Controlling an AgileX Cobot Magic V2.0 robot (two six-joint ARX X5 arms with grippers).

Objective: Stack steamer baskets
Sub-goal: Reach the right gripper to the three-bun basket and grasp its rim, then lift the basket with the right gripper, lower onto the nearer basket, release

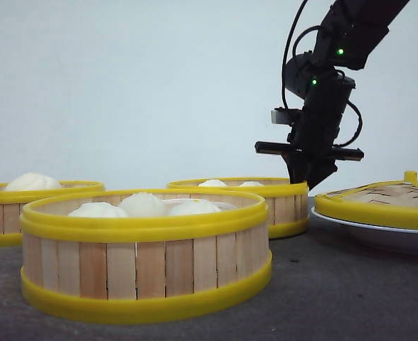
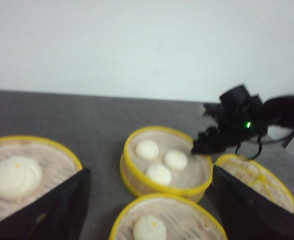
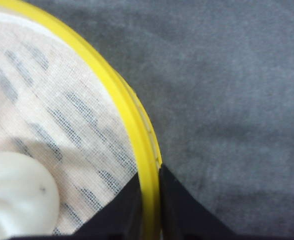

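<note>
- We saw the right arm [image 1: 337, 42] reach down from the upper right, wrist pointing almost straight down, over the right edge of the far basket [image 1: 266, 202].
- Its right gripper [image 3: 150, 210] straddled that basket's yellow rim [image 3: 137, 135], one finger inside the wall and one outside, pinching the rim between them.
- Inside this basket we noted a white cloth liner [image 3: 52, 100] and buns [image 1: 212, 183]; the left wrist view showed three of them.
- The near basket [image 1: 145, 273] stood at the front centre of the dark table [image 1: 337, 298], holding buns as well, close in front of the far one.
- The left basket [image 1: 10, 209] sat at the left edge, with one bun [image 1: 30, 182] showing.
- The lid [image 1: 387, 199] rested on a white plate [image 1: 379, 234] just right of the gripped basket.
- The left gripper [image 2: 149, 210] hung high above the baskets, its fingers spread wide and holding nothing.
</note>
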